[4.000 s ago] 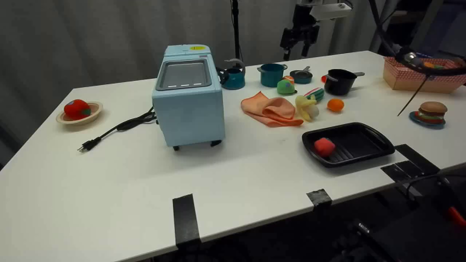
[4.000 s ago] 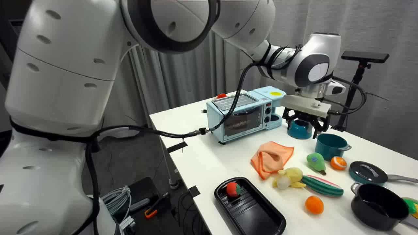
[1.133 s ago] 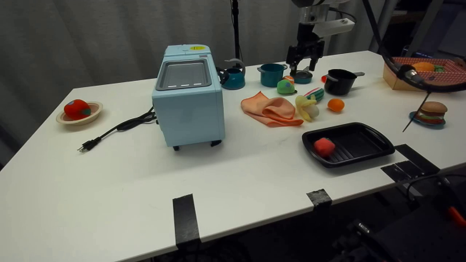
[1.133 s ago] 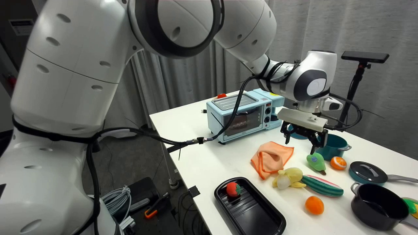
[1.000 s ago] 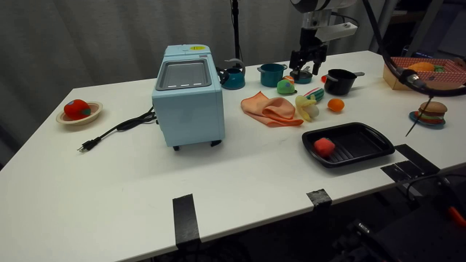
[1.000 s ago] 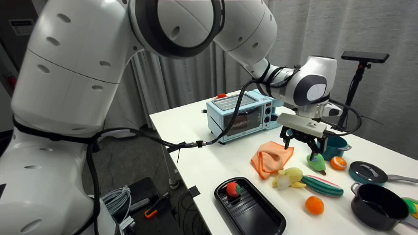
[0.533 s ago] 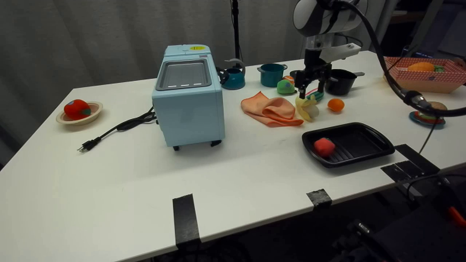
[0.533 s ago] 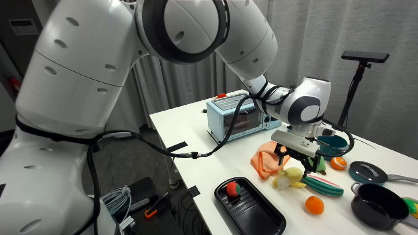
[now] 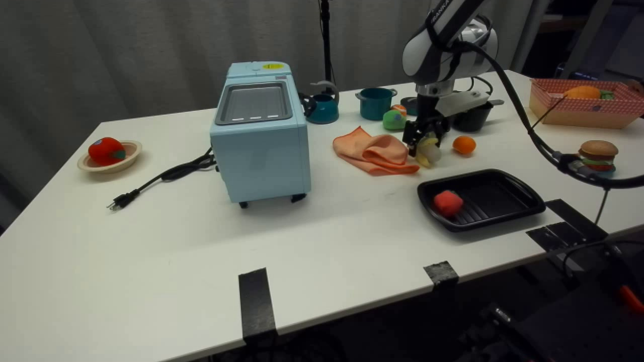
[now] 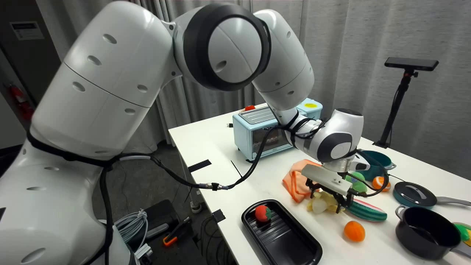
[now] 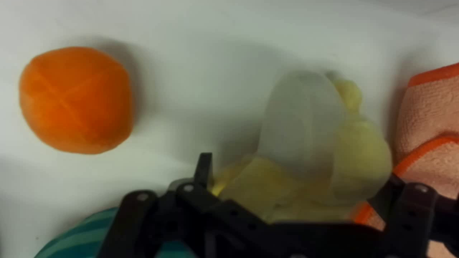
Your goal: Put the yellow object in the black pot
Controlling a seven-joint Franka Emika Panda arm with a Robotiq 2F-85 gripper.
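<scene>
Two fingers [image 11: 203,168] straddle the yellow toy [image 11: 304,150] on the table [image 9: 201,271]; the gripper [image 11: 298,172] is spread wide and has no hold yet, though blur in the wrist view hides whether either finger touches. Likely reason for the stance: pointing down, across the toy, it can pinch the body from both sides and lift it straight. One finger sits beside the cloth [image 10: 297,182], the other beside the melon [image 10: 368,211], so a fold might get nipped along with the toy. The pot [image 10: 415,248] stands upright near the ball [image 10: 354,231], mouth up, which should suit a drop from above; the toy is outside it, so grasp, carry and release remain. The tray [image 10: 290,243], holding a strawberry [image 10: 262,213], looks unrelated to the job. Surface: white, black tape [image 9: 256,301] at the edge, toaster [image 9: 261,166] well apart from the work. Room: grey curtain [image 9: 151,50] behind, dark floor [image 10: 132,184] beside the arm [image 10: 235,51], a stand [image 10: 395,106] by the table's far edge.
</scene>
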